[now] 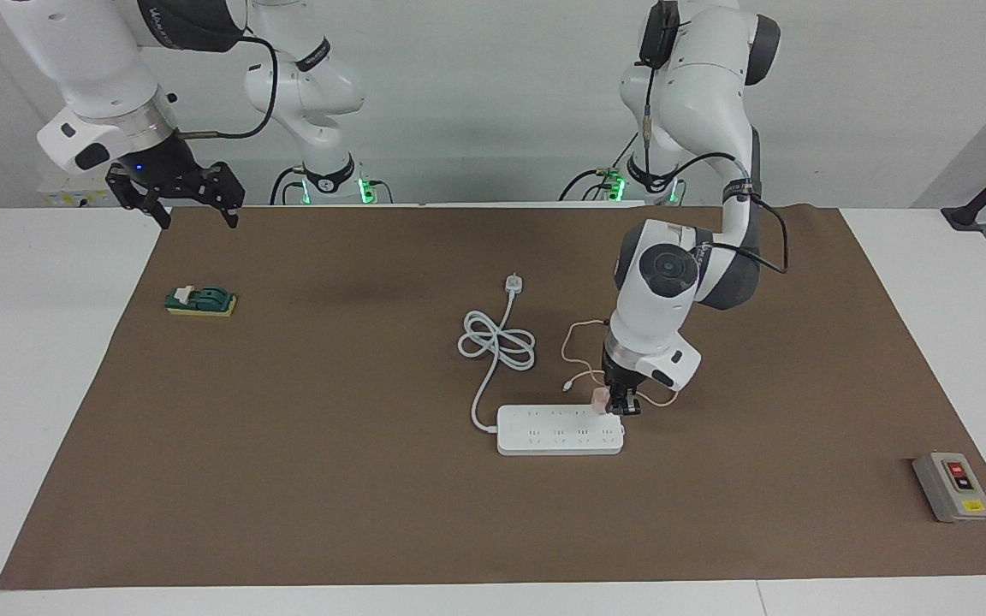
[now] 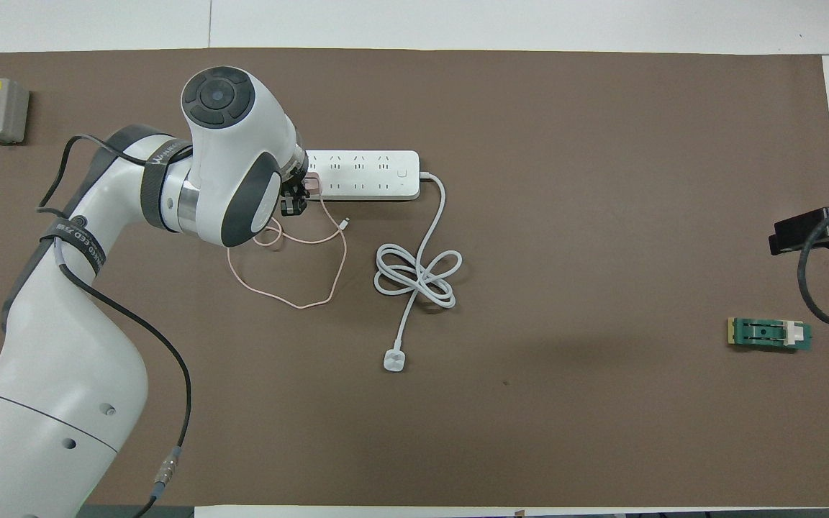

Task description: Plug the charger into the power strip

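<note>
The white power strip (image 1: 557,429) (image 2: 368,175) lies flat near the middle of the brown mat. My left gripper (image 1: 621,405) (image 2: 296,196) hangs low over the strip's end toward the left arm's end of the table. It is shut on the pale-pink charger (image 1: 600,398) (image 2: 311,185), which sits just above the strip's edge nearer to the robots. I cannot tell whether its prongs touch a socket. Its thin pink cable (image 2: 299,302) loops on the mat nearer to the robots. My right gripper (image 1: 189,201) waits open, raised over the mat's edge at the right arm's end.
The strip's thick white cord (image 2: 418,277) coils nearer to the robots and ends in a white plug (image 2: 393,360). A grey button box (image 1: 953,486) stands at the left arm's end. A small green block (image 1: 200,301) lies at the right arm's end.
</note>
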